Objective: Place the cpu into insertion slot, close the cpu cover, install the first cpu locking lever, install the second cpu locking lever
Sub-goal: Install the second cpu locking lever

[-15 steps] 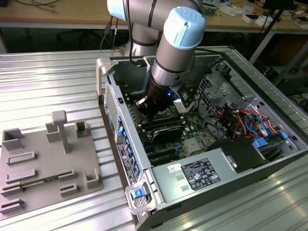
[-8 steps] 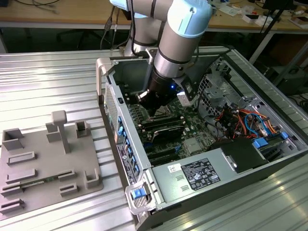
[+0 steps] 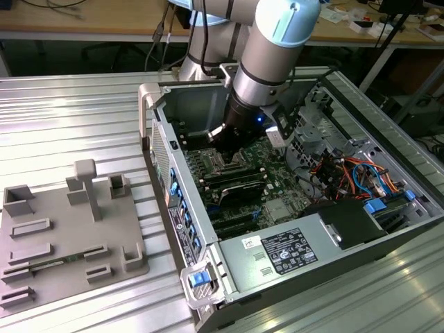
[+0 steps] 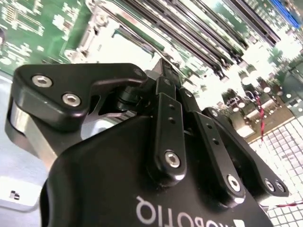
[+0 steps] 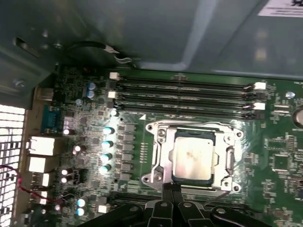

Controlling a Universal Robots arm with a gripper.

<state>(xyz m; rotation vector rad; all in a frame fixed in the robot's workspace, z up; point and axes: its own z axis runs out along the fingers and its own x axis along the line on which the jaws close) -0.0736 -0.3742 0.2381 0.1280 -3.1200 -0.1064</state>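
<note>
In the first wrist view the cpu, a tan-silver square chip, lies flat in the insertion slot on the green motherboard. The silver cpu cover lies down around it as a frame. My gripper has its black fingers pressed together, shut, at the socket's edge, just beside a thin lever rod. In the second wrist view the gripper points its joined fingers down at the board. The exterior view has the gripper low inside the open computer case, over the middle of the board.
Long black memory slots run beside the socket. A grey-white power supply box fills the case's near end, with orange and blue cables at the exterior view's right. A grey fixture plate lies outside the case, at the exterior view's left.
</note>
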